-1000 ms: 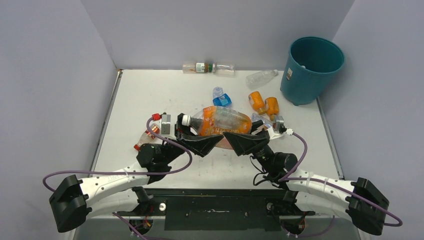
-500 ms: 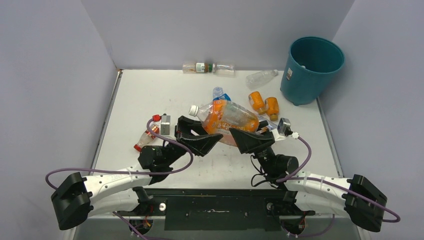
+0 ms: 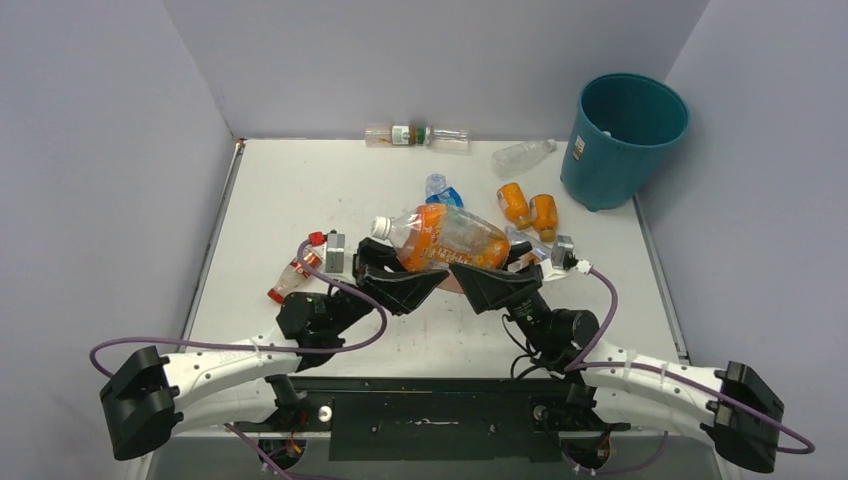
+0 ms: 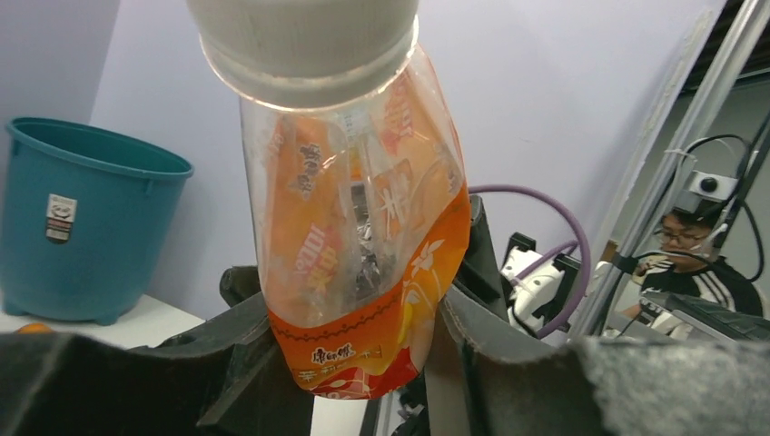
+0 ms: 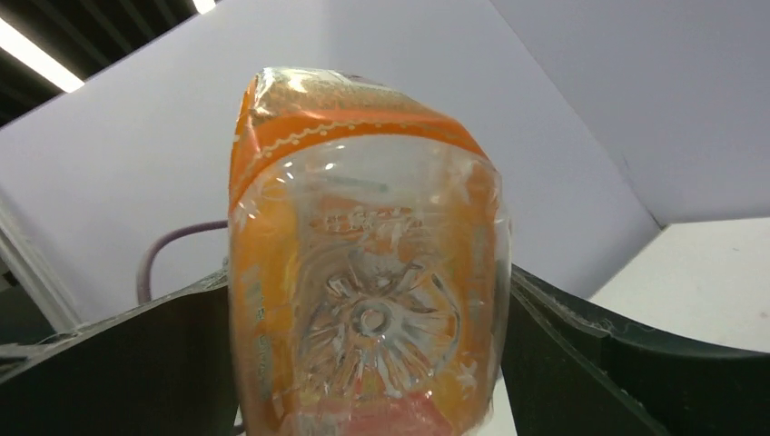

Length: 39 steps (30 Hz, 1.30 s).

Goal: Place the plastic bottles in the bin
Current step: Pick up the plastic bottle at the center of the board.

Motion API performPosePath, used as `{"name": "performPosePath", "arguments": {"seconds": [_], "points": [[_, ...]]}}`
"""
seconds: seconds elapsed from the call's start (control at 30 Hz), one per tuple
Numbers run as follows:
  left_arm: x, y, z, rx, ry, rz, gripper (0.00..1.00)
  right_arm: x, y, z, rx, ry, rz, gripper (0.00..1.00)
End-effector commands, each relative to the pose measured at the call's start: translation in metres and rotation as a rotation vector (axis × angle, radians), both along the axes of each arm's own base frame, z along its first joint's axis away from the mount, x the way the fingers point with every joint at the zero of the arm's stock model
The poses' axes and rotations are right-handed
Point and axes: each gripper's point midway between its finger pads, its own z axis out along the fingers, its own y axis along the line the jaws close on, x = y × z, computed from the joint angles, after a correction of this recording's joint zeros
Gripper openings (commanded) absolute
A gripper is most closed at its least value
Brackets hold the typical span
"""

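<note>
A large crushed jug [image 3: 445, 238] with an orange label and white cap hangs above the table's middle, between my two grippers. My left gripper [image 3: 405, 264] is shut on its neck half; the label's lower edge [image 4: 363, 354] is squeezed between its fingers. My right gripper [image 3: 490, 266] stands open, its fingers spread wide beside the jug's ribbed base [image 5: 368, 318]. The teal bin [image 3: 625, 135] stands at the far right corner and also shows in the left wrist view [image 4: 82, 227]. Two small orange bottles [image 3: 528, 208], a blue-labelled one [image 3: 443, 193] and a clear one [image 3: 522, 155] lie beyond the jug.
Two clear bottles [image 3: 415, 135] lie end to end along the back wall. A small red-capped bottle [image 3: 293, 277] lies left of my left arm. Grey walls close the table's left, back and right sides. A white label [image 3: 577, 148] marks the bin's side.
The jug shifted a little rightward, then settled slightly back to the left. My left fingers have narrowed onto it while the right fingers have spread wide.
</note>
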Motion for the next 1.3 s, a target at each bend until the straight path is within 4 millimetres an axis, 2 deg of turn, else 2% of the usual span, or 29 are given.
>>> {"name": "performPosePath", "arguments": {"seconds": [0.0,0.13,0.23,0.3,0.37,0.43,0.53,0.6,0.77,0.9,0.93,1.03,1.27], "points": [[0.006,0.022,0.024,-0.003,-0.031,0.107,0.0,0.013,0.004,-0.011,-0.218,0.129,-0.063,0.9],[0.022,0.039,0.026,0.087,-0.01,0.198,0.0,0.017,-0.022,-0.013,-0.339,0.218,-0.153,0.9],[0.047,0.053,0.019,0.278,0.037,0.281,0.0,0.021,-0.049,-0.012,-0.459,0.27,-0.259,0.9],[0.055,0.059,0.011,0.421,0.036,0.278,0.0,0.022,-0.071,-0.004,-0.542,0.271,-0.343,0.9],[0.056,0.06,0.0,0.547,0.036,0.225,0.0,0.018,-0.083,0.006,-0.632,0.214,-0.38,0.9],[0.048,0.057,-0.02,0.668,0.039,0.131,0.0,0.013,-0.086,0.022,-0.701,0.144,-0.384,0.9],[0.04,0.05,-0.045,0.806,0.04,0.024,0.0,0.01,-0.077,0.039,-0.773,0.078,-0.361,0.9],[0.038,0.046,-0.066,0.895,0.051,-0.036,0.0,0.015,-0.066,0.043,-0.831,0.066,-0.347,0.9],[0.047,0.035,-0.091,0.928,0.077,-0.062,0.0,0.033,-0.032,0.03,-0.969,0.086,-0.323,0.9],[0.045,0.027,-0.115,0.925,0.109,-0.111,0.0,0.047,-0.006,0.013,-1.04,0.11,-0.301,0.97],[0.045,0.025,-0.119,0.925,0.116,-0.123,0.0,0.05,0.0,0.008,-1.06,0.121,-0.297,1.0],[0.044,0.024,-0.126,0.931,0.136,-0.135,0.0,0.057,0.016,-0.011,-1.116,0.147,-0.276,0.91],[0.038,0.028,-0.123,0.902,0.096,-0.119,0.0,0.057,0.035,-0.02,-1.099,0.134,-0.227,0.81]]}}
